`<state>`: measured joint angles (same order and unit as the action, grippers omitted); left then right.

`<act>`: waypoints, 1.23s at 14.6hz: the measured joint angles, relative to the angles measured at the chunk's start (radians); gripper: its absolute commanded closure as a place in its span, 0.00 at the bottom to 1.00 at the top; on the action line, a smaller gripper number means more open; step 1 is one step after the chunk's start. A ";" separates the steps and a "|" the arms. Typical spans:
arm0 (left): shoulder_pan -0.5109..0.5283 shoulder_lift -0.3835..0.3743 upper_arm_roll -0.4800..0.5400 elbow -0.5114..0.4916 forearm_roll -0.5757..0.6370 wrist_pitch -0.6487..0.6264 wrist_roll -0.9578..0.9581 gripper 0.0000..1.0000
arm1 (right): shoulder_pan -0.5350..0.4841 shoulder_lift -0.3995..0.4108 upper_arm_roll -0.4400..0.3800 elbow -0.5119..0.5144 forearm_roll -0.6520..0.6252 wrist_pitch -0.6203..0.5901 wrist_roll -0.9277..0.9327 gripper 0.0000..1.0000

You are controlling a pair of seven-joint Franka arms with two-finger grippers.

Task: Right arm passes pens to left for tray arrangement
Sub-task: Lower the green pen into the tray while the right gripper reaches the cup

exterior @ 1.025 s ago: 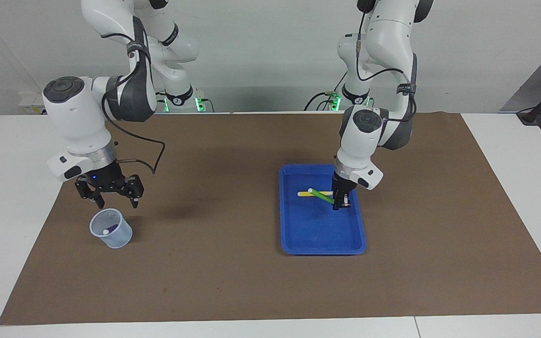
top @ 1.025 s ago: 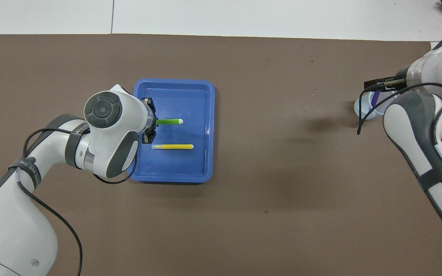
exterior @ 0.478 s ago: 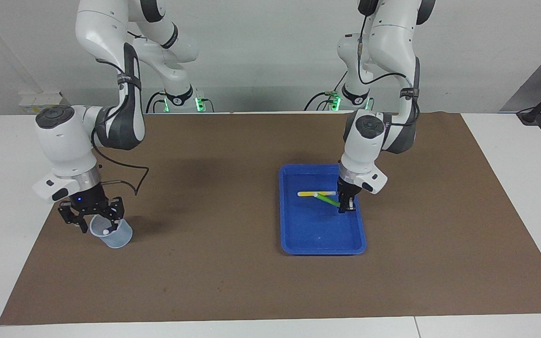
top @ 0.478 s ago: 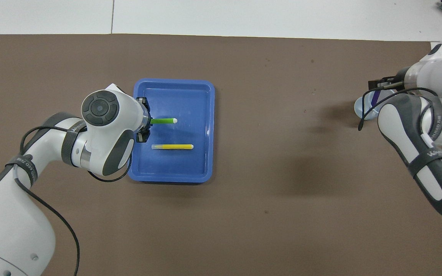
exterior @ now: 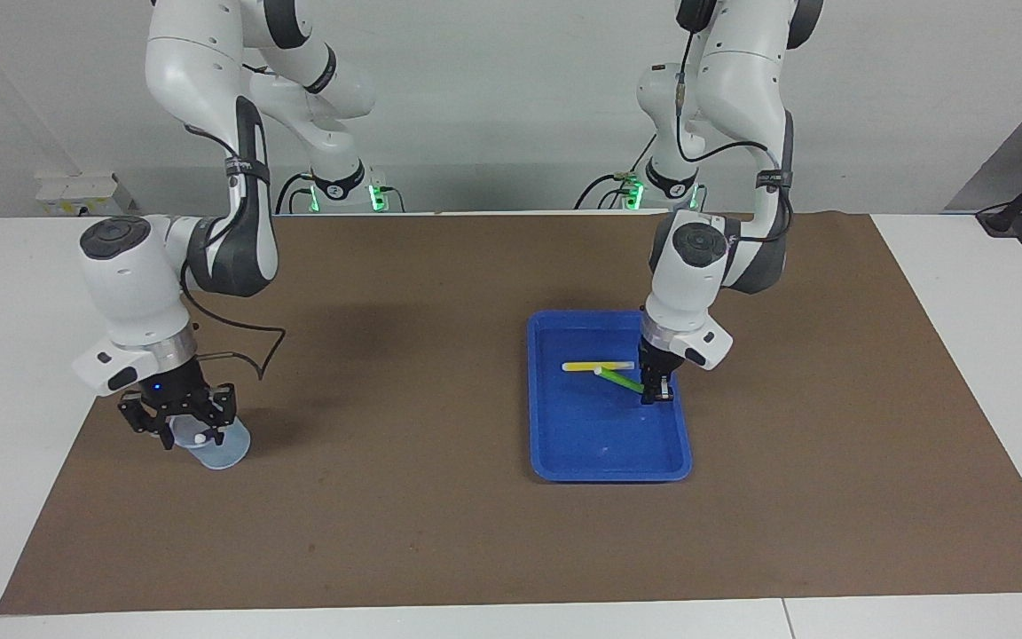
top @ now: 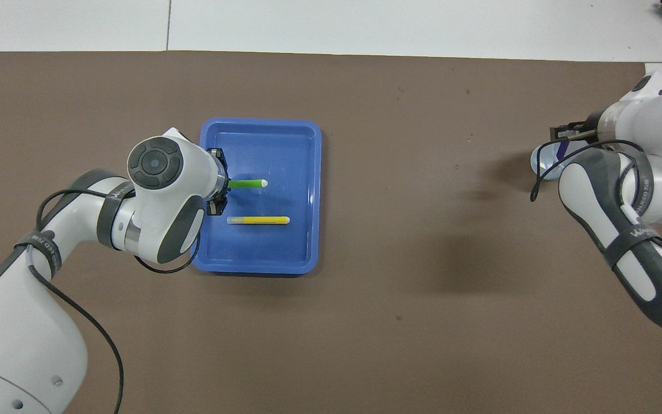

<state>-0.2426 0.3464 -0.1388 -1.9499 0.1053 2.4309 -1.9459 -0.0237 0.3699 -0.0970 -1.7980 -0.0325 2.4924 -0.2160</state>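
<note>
Facing view: left gripper down inside the tray, fingers clamped on one end of the green pen; pen slanted, whitish end low by the yellow pen, not yet released. Yellow pen lies flat on tray floor, nearer the robots than the green.

Right gripper lowered over the cup at the right arm's end of the mat. Fingers partway in; grip on anything: cannot tell. Purple pen stands inside the cup per overhead view.

Progress, judged: 1 pen placed, 1 being set down, 1 left to fetch, hand over and place.

Count: pens 3 (yellow, green, purple); tray 1; cup 1; arms 2.
</note>
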 measured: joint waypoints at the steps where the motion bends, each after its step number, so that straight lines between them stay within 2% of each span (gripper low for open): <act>1: 0.000 0.000 -0.001 0.000 0.000 0.007 -0.001 1.00 | 0.000 0.000 0.000 0.000 0.004 0.000 0.000 0.61; 8: -0.001 0.013 -0.003 0.001 0.000 0.029 -0.024 1.00 | 0.001 -0.002 0.000 0.000 0.034 0.000 0.000 0.64; 12: -0.001 0.020 -0.004 0.001 0.000 0.029 -0.027 1.00 | 0.001 -0.006 0.000 0.000 0.034 0.000 0.000 0.72; 14: -0.001 0.022 -0.004 0.001 0.000 0.028 -0.027 1.00 | 0.001 -0.007 0.000 0.000 0.034 0.000 0.000 0.76; 16: -0.001 0.023 -0.004 0.001 0.000 0.027 -0.027 1.00 | 0.001 -0.007 0.000 0.000 0.034 0.000 0.000 0.85; 18: -0.001 0.023 -0.004 0.001 0.000 0.026 -0.027 1.00 | 0.001 -0.007 0.000 0.000 0.034 0.000 0.000 1.00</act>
<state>-0.2439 0.3697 -0.1428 -1.9493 0.1053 2.4574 -1.9734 -0.0230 0.3625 -0.0970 -1.7975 0.0020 2.4927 -0.2161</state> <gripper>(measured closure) 0.828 0.828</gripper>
